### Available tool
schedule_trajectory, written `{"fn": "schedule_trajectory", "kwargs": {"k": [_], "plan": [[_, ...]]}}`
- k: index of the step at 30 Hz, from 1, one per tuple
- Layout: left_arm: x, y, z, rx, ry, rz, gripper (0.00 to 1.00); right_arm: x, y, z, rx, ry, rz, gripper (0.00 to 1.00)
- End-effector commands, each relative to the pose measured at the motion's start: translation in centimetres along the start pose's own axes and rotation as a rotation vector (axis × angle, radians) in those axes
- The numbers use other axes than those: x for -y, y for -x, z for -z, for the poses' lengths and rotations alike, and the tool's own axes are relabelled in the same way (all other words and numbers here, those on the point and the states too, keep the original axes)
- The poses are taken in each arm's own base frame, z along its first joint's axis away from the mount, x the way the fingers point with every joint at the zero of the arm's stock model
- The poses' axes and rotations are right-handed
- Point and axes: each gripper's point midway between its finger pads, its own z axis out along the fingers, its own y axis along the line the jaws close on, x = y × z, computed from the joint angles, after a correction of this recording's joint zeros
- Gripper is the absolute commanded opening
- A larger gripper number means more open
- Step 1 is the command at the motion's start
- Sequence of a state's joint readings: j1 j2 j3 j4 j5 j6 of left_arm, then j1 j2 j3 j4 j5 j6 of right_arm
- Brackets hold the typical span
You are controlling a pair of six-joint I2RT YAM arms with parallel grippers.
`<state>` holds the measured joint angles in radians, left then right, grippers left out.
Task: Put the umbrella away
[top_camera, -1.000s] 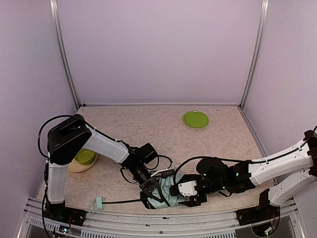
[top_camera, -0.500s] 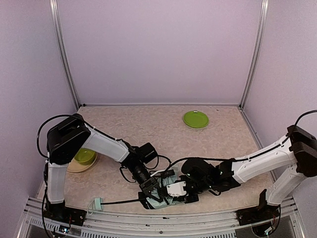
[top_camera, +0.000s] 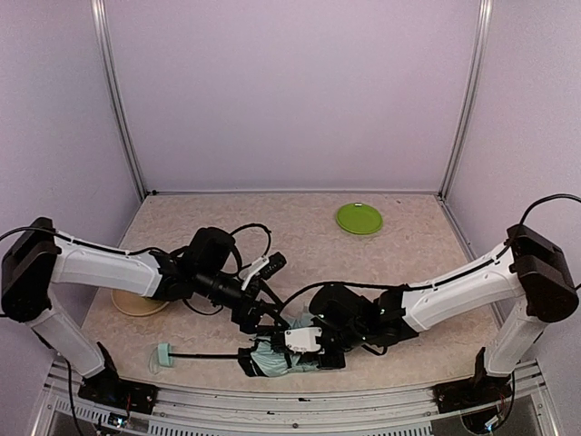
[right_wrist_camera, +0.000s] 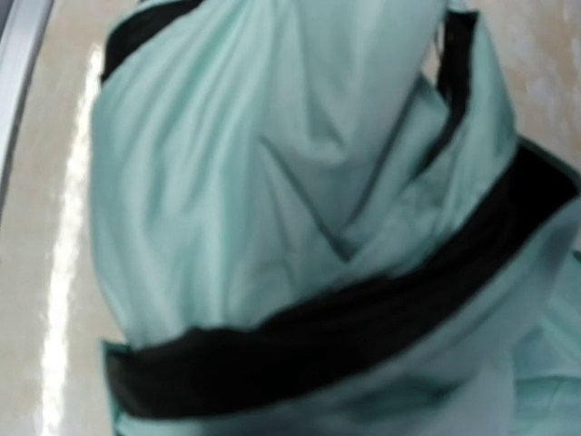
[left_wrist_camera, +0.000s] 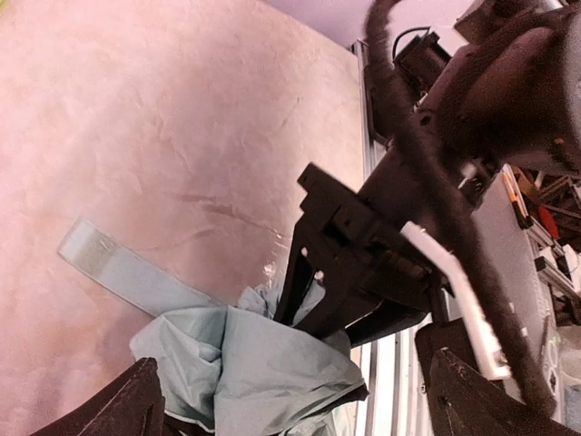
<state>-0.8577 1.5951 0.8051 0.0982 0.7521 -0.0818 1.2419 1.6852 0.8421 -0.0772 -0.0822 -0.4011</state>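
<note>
The umbrella [top_camera: 270,360] lies near the table's front edge, a crumpled pale mint canopy with black lining. Its thin black shaft runs left to the small mint handle [top_camera: 162,354]. My right gripper [top_camera: 289,352] presses into the canopy from the right. In the left wrist view its black fingers [left_wrist_camera: 298,277] pinch a fold of the fabric [left_wrist_camera: 245,363], and the mint strap [left_wrist_camera: 118,268] lies flat on the table. Fabric [right_wrist_camera: 272,200] fills the right wrist view and hides the fingers. My left gripper [top_camera: 265,320] hovers just above the canopy, jaws wide open, holding nothing.
A green plate [top_camera: 359,218] sits at the back right. A tan plate [top_camera: 134,305] lies at the left, partly under my left arm. The metal rail [top_camera: 272,401] runs along the front edge close to the umbrella. Black cables loop over the table's middle.
My left gripper opened, let go of the canopy and drew back up and to the left. My right gripper slid left onto the canopy and closed. The umbrella shifted slightly left.
</note>
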Motion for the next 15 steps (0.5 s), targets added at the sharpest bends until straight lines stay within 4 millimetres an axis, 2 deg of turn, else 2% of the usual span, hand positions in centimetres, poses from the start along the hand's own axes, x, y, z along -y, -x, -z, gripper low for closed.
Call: {"fn": "schedule_trajectory", "kwargs": {"k": [1,2,5,7,8,11,15], "plan": [[0.2,3.5,4.2,0.23,0.171,-0.18,0.99,-4.3,-7.0,-1.1,-0.273,0.145,-0.057,0.11],[0.6,4.2,5.8,0.295,0.213,-0.22,0.99,-4.5,-6.9,-1.1,-0.274,0.16,-0.066,0.11],[2.3,4.6,10.7,0.48,0.337,-0.336,0.99,-5.1,-6.4,-1.0,-0.274,0.21,-0.109,0.11],[4.1,3.9,12.8,0.545,0.392,-0.442,0.99,-5.5,-6.3,-1.1,-0.288,0.243,-0.148,0.11],[5.5,3.2,12.8,0.534,0.398,-0.502,0.99,-5.7,-6.4,-1.2,-0.302,0.26,-0.17,0.11],[6.7,0.6,12.0,0.395,0.48,-0.595,0.99,-6.3,-6.3,-1.4,-0.331,0.309,-0.25,0.11],[8.4,-2.7,9.0,0.163,0.48,-0.661,0.99,-7.1,-5.5,-1.8,-0.319,0.391,-0.358,0.12]]}}
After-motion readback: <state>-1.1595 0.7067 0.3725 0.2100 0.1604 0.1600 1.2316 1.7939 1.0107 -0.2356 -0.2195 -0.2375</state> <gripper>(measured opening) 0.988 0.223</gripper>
